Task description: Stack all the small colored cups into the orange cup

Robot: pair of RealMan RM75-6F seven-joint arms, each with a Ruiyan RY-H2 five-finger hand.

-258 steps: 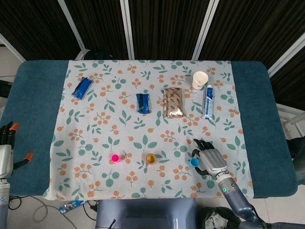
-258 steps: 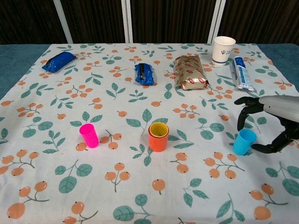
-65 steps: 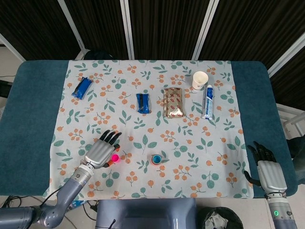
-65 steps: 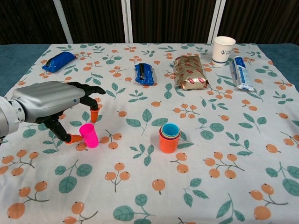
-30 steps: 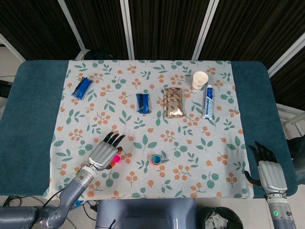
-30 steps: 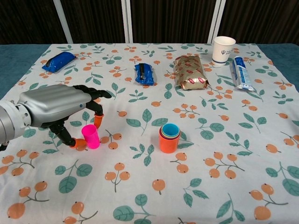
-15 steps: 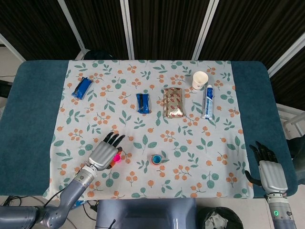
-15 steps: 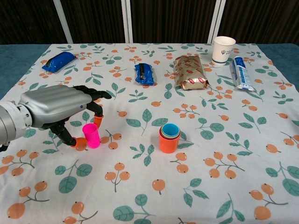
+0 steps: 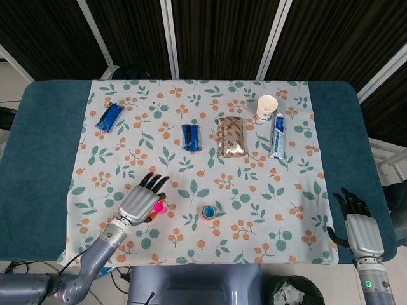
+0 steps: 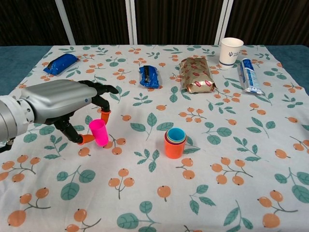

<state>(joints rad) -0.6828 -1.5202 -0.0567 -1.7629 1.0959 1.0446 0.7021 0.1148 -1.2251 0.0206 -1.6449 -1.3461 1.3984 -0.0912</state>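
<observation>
One pink cup (image 10: 99,132) pinched in the left robot hand (image 10: 60,105).

Left of frame centre, the left hand (image 10: 63,108) holds a small cup (image 10: 99,132). The nested cup stack (image 10: 175,142) stands to its right; snack packets (image 10: 196,74) and a paper cup (image 10: 230,52) lie along the upper frame.

L hand (image 9: 141,202) on pink cup (image 9: 157,207), cup stack (image 9: 208,211) beside, R hand (image 9: 358,230) at edge

Head view overhead; chest view low, nearer, sharing the tablecloth (image 9: 210,159).
</observation>
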